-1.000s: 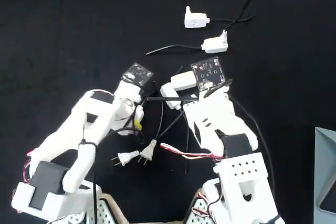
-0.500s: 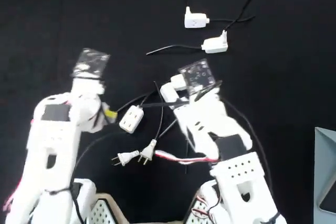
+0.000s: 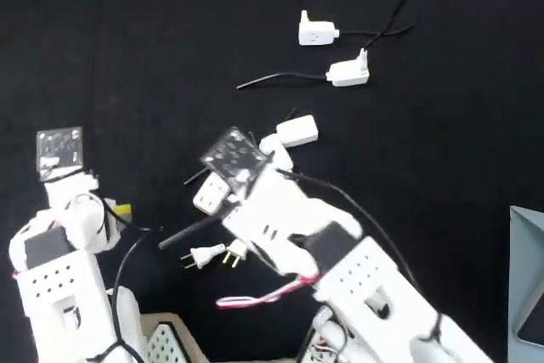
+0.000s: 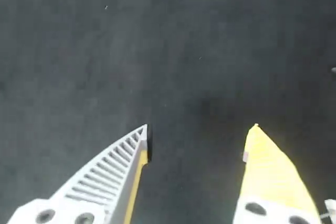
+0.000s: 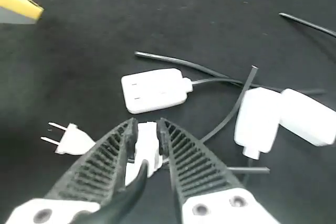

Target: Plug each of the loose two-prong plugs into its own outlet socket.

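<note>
Two white two-prong plugs lie near the table's front: one (image 3: 202,257) (image 5: 69,138) lies free. The other (image 3: 233,252) (image 5: 146,142) lies on the table below the black fingers of my right gripper (image 5: 146,125), which is shut. A white outlet socket block (image 3: 212,195) (image 5: 154,90) rests just beyond it, slots up. The right arm (image 3: 280,218) reaches across over both plugs. My left gripper (image 4: 201,132) is open over bare black cloth at the left, holding nothing; one of its fingers (image 3: 121,209) (image 5: 21,4) is yellow.
Two white adapters (image 3: 297,131) (image 5: 257,116) lie right of the socket block among loose black cables (image 3: 191,227). Two more white outlet pieces (image 3: 316,30) (image 3: 348,72) with cords sit at the back. A grey object (image 3: 527,278) is at the right edge.
The left arm swung away to the left, leaving the socket block on the table. The right arm swept left from the adapters to the plugs.
</note>
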`<action>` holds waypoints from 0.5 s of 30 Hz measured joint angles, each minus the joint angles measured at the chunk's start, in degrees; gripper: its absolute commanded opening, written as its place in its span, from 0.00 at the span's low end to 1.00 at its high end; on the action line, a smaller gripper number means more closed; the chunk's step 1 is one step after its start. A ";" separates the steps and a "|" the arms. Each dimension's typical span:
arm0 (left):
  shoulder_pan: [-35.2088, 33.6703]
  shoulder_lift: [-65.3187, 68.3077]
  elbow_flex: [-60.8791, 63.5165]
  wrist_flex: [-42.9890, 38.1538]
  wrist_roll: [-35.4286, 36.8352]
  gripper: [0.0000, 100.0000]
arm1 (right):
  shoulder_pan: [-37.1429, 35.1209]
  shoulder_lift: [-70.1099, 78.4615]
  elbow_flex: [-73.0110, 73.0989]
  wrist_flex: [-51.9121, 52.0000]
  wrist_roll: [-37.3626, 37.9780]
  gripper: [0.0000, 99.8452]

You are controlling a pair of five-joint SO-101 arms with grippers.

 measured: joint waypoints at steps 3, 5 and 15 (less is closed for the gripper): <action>-1.49 -1.93 3.52 -2.20 1.85 0.29 | -2.37 6.42 -3.96 0.00 0.00 0.01; -2.20 -2.81 6.15 -4.31 2.73 0.29 | -3.69 10.11 -6.15 0.00 0.09 0.01; -5.98 -3.43 8.35 -6.24 3.16 0.29 | -6.51 24.35 -7.91 -9.67 3.34 0.01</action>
